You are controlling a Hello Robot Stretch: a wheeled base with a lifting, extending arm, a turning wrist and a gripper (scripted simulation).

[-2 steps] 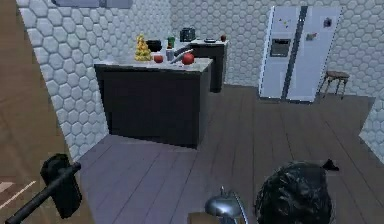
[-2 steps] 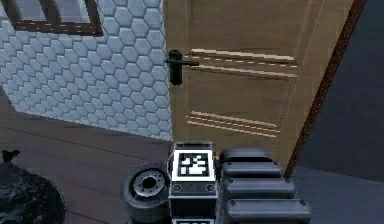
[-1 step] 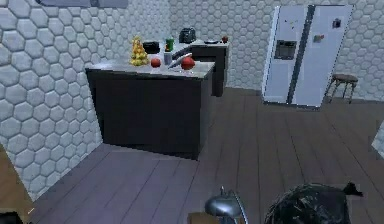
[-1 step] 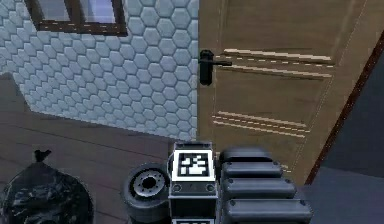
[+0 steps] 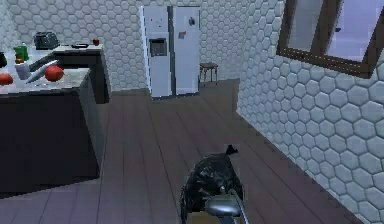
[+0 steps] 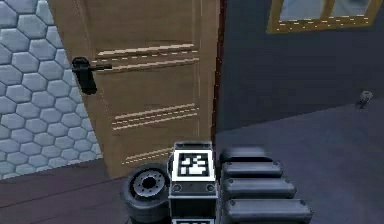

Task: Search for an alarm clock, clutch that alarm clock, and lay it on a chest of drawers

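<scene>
Nearby, a black bin bag [image 5: 212, 178] lies on the dark plank floor [image 5: 150, 130] of a kitchen.
Low in the arm side view the gripper [image 6: 148, 190] sits right of a white marker square [image 6: 193, 165]; its far end is unclear, so I cannot tell how the jaws stand or whether it holds anything. Behind it stands a wooden door [image 6: 150, 80]. On the forward view's left a dark counter [image 5: 40, 140] bears round red things [image 5: 54, 73]; far off stand a white fridge [image 5: 170, 50] and a stool [image 5: 208, 70].
</scene>
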